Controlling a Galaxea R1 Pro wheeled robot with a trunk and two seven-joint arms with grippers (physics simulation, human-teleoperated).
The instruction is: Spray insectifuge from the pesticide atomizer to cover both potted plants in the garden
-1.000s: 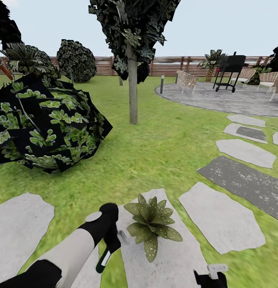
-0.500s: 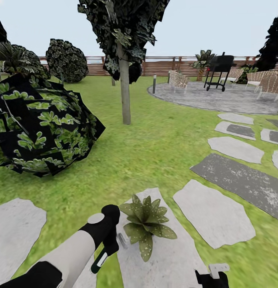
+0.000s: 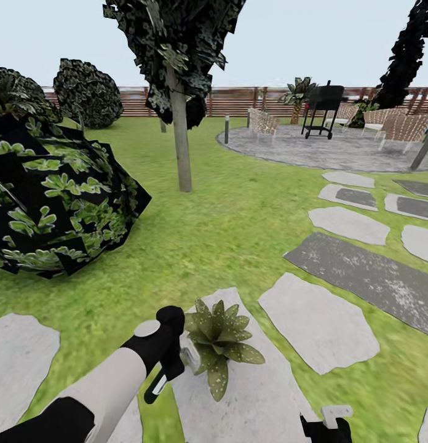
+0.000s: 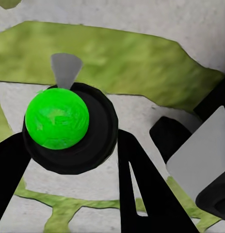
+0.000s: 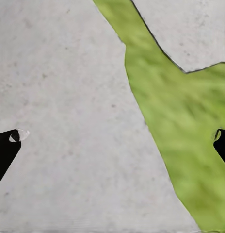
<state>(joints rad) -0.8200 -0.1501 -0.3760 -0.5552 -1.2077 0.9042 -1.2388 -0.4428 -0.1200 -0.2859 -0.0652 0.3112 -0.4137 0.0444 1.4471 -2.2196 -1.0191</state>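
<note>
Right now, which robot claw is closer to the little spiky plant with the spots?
Left. The left claw, holding the atomizer, sits right beside the potted plant, at its left edge. The right claw is farther off, low at the plant's right over the stone slab.

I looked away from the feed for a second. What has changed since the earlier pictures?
The whole head view slid left, so the camera turned right; bush, tree and patio did not move themselves. The left gripper, shut on the atomizer, has edged closer to the potted plant. The plant stays on its slab, and the right gripper stays open and low.
</note>
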